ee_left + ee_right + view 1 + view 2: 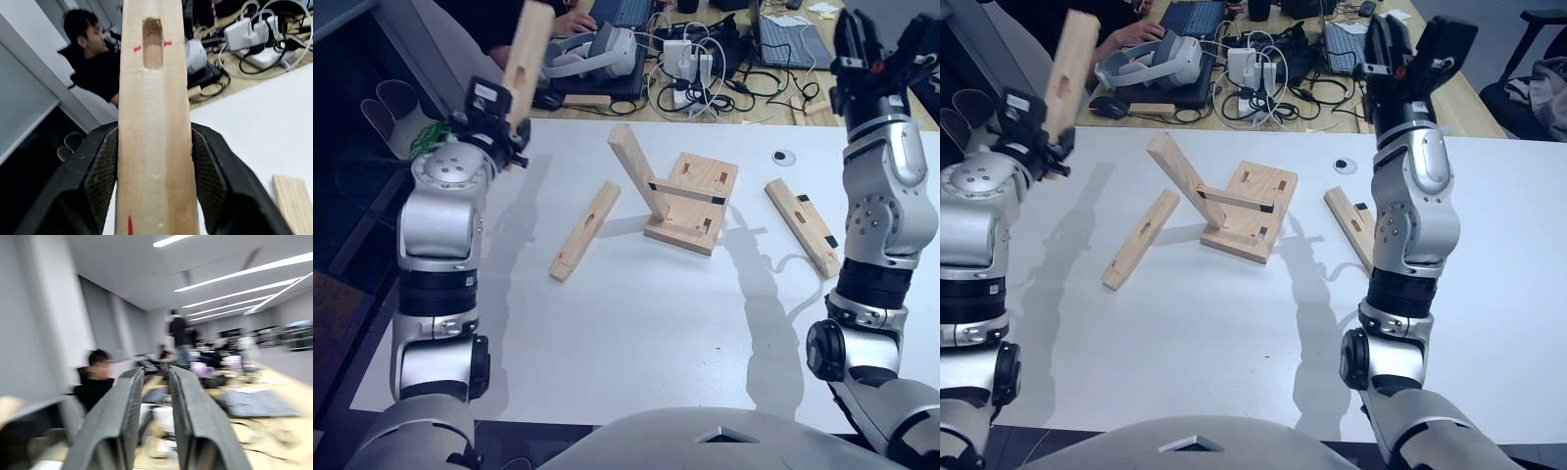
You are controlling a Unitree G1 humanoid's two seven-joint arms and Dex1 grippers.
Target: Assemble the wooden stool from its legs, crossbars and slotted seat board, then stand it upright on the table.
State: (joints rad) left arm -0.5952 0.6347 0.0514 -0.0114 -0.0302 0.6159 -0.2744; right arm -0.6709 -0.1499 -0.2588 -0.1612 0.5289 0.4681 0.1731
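My left gripper (514, 125) is raised over the table's back left corner, shut on a wooden leg (530, 57) that points up; its slot (153, 43) faces the wrist camera beyond the dark pads (105, 166). The slotted seat board (697, 196) lies tilted mid-table with one leg (636, 166) and a crossbar (685, 191) fitted to it. One loose leg (585, 230) lies to its left, another (801, 225) to its right. My right gripper (1417, 44) is held high above the back right, open and holding nothing.
A small black disc (784, 157) lies on the white table (636, 333) behind the right leg. Beyond the far edge is a desk with cables, laptops and a headset (592, 51), and a person's hand (573, 20) on it.
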